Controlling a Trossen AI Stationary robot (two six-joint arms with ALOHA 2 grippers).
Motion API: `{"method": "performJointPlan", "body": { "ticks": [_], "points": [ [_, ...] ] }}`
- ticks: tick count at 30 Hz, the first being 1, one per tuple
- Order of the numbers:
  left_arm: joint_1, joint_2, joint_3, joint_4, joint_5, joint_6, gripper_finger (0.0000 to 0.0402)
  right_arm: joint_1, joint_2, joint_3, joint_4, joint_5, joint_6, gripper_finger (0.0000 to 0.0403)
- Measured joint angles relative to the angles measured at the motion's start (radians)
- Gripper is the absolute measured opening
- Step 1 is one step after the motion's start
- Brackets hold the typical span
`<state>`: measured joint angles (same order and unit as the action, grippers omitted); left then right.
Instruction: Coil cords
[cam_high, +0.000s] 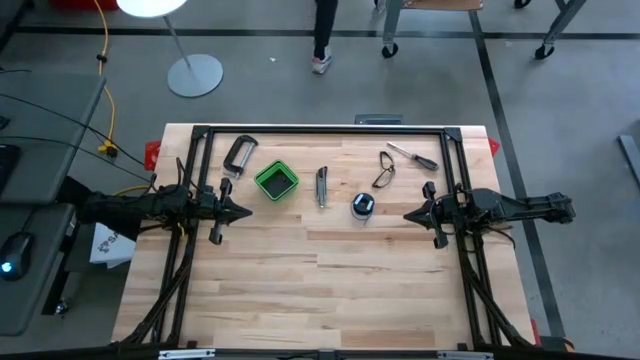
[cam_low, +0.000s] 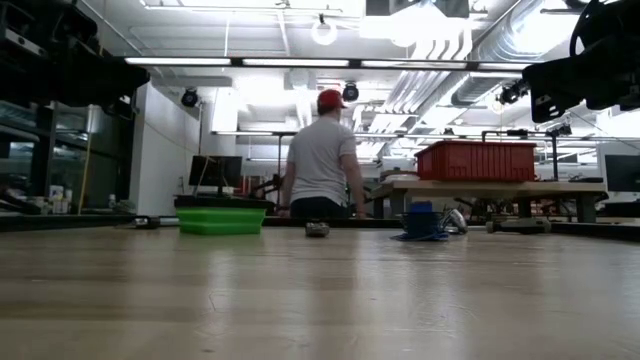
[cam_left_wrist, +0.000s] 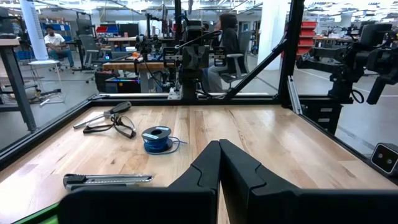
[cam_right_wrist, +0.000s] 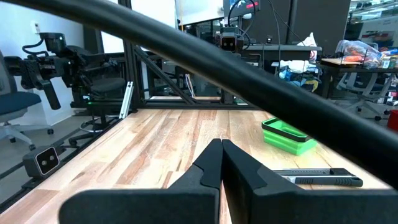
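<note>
On pale planked wood, round dark spool (cam_high: 362, 206) of blue wire sits between both closed pincers.

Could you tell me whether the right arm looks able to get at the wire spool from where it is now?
Probably yes: the spool lies on bare wood, and nothing stands between it and the shut right gripper.
</note>
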<state>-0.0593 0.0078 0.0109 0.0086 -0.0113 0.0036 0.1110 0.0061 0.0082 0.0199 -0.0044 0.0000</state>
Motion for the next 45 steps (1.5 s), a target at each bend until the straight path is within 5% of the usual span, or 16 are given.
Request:
{"method": "performJointPlan", "body": {
  "ticks": [8, 16, 21, 24, 27, 30, 36, 40, 45],
  "points": [
    [0.0, 0.0, 0.0, 0.0, 0.0, 0.0, 0.0001, 0.0, 0.0, 0.0, 0.0, 0.0, -0.001, 0.0],
    [0.0, 0.0, 0.0, 0.0, 0.0, 0.0, 0.0001, 0.0, 0.001, 0.0, 0.077, 0.0, -0.213, 0.0],
    [0.0, 0.0, 0.0, 0.0, 0.0, 0.0, 0.0001, 0.0, 0.0, 0.008, 0.541, 0.026, 0.17, 0.0],
    [0.0, 0.0, 0.0, 0.0, 0.0, 0.0, 0.0001, 0.0, -0.001, 0.051, 0.785, 0.184, 0.443, 0.0],
    [0.0, 0.0, 0.0, 0.0, 0.0, 0.0, 0.0001, 0.0, 0.0, 0.105, 0.88, 0.379, 0.519, 0.0],
    [0.0, 0.0, 0.0, 0.0, 0.0, 0.0, 0.0001, 0.0, 0.023, 0.179, 0.848, 0.405, 0.519, 0.0],
    [0.0, 0.0, 0.0, 0.0, 0.0, 0.0, 0.0001, 0.0, 0.224, 0.373, 0.6, 0.271, 0.497, 0.0],
    [0.0, 0.0, 0.0, 0.0, 0.0, 0.0, 0.0001, 0.0, 0.38, 0.488, 0.36, 0.43, 0.377, 0.0],
    [0.0, 0.0, 0.0, 0.0, 0.0, 0.0, 0.0001, 0.0, 0.521, 0.578, 0.286, 0.565, 0.342, 0.0]
  ]
}}
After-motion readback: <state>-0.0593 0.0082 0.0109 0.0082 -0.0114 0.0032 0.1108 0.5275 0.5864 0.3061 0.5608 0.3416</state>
